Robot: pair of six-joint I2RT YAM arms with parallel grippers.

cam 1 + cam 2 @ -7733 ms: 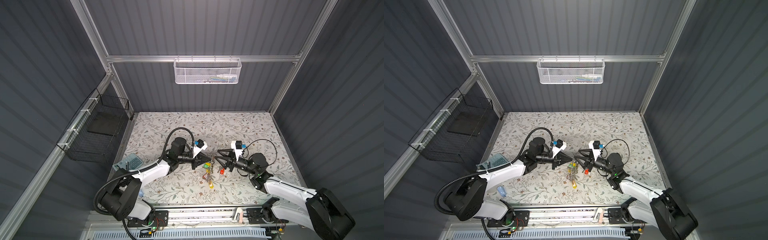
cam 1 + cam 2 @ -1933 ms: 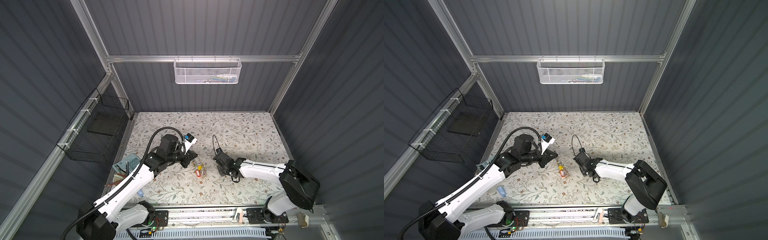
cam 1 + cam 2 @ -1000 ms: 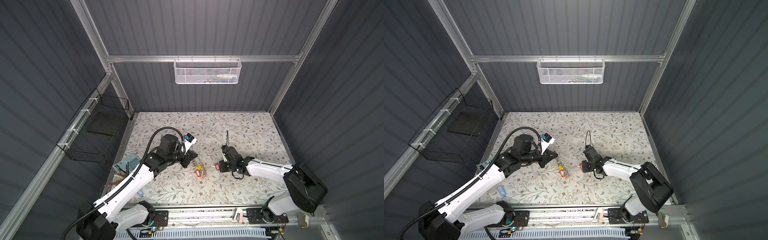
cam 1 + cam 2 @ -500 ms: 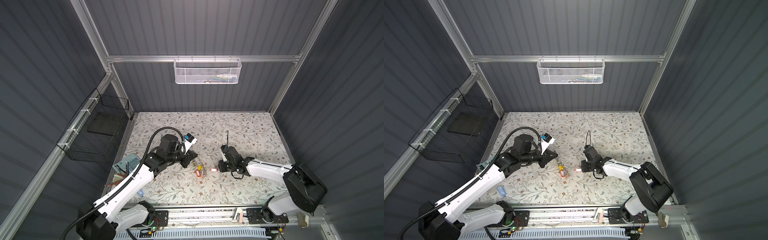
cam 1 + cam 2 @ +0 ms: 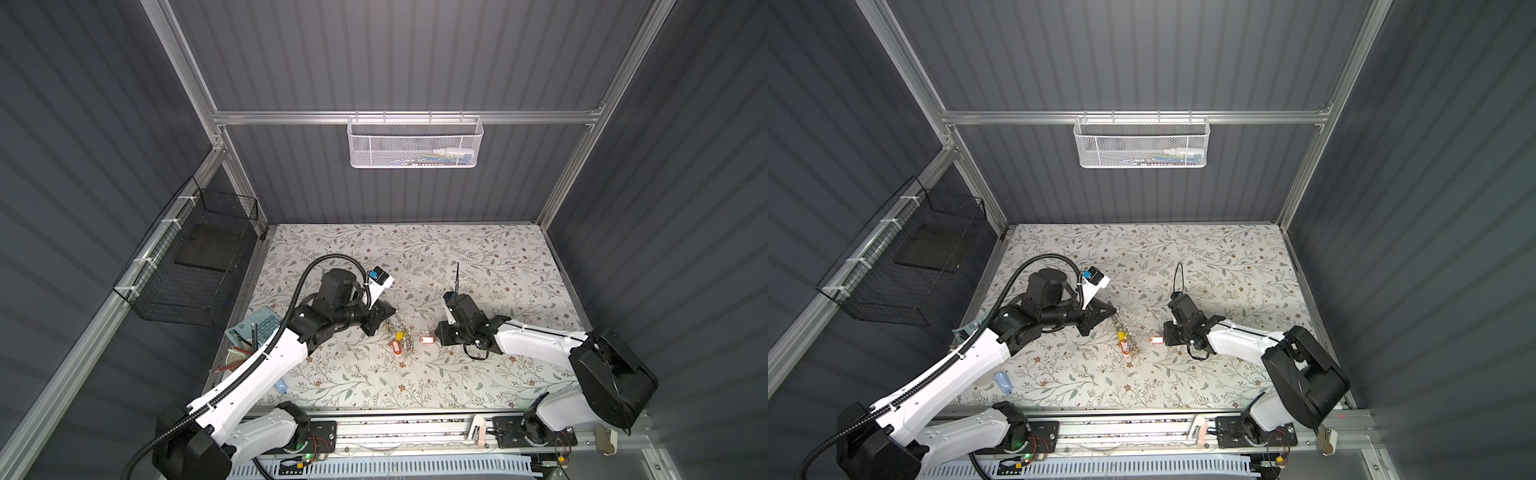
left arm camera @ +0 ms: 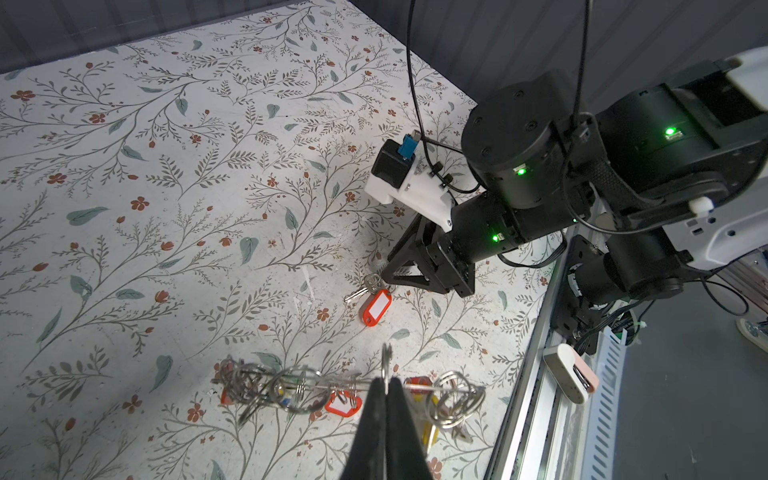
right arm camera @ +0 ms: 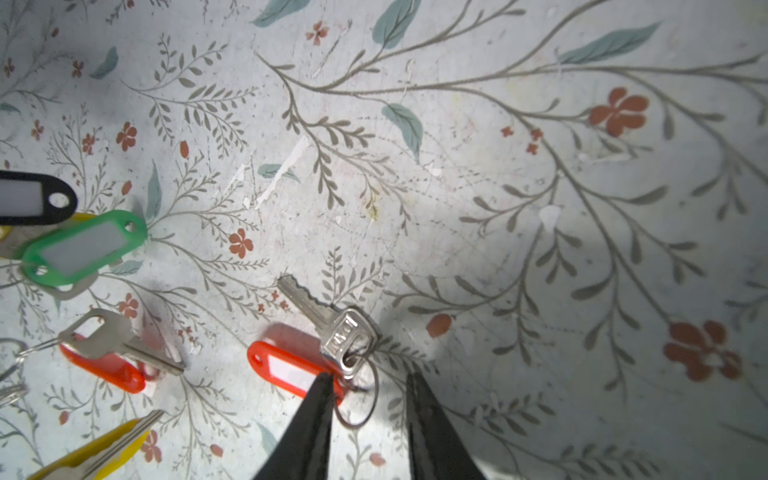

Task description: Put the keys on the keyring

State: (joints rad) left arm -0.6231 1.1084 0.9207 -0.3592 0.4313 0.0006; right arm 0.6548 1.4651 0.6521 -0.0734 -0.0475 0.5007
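Keys (image 7: 347, 332) now free of right gripper (image 7: 369, 378)

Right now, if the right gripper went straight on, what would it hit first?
Probably the keys: their wire ring lies between the right gripper's open jaws, the orange tag just ahead.

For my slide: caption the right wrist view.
Open right gripper poised at the red-tagged keys lying on the floral table.

The floral table (image 5: 478, 257) carries the keys (image 5: 427, 340) near its middle, a calculator (image 5: 258, 326) and pen cup (image 5: 237, 358) at left.
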